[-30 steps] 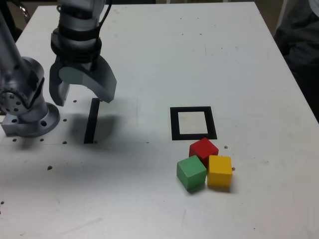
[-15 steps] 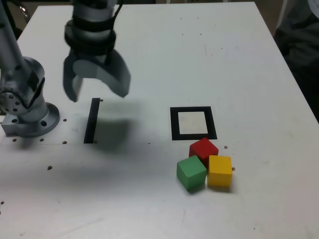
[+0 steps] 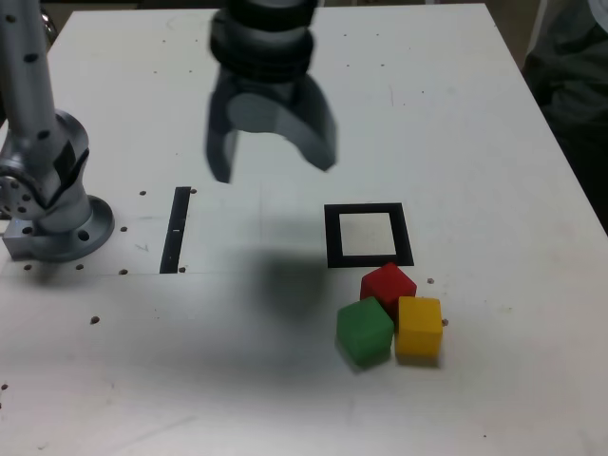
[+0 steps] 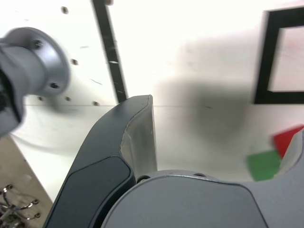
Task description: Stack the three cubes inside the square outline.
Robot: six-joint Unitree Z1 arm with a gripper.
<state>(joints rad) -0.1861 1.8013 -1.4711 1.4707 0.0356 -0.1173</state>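
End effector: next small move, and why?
Probably a short move toward the exterior view's right and near side, jaws kept open, to get above the cubes. The end effector is open and empty, up off the table; red, green and yellow sit bunched outside the square outline, so nothing is ready to grip yet.

Ext. view: bright glare on near-left of desk (image 3: 142, 347), light prob. overhead; soft dark shadow (image 3: 290, 280) mid-desk. Moving fingers (image 3: 271, 161) blurred, cubes (image 3: 389, 318) fairly sharp. Wrist view: desk nearly blown out, w/ red & green patches smeared, nearby fingers crisp.
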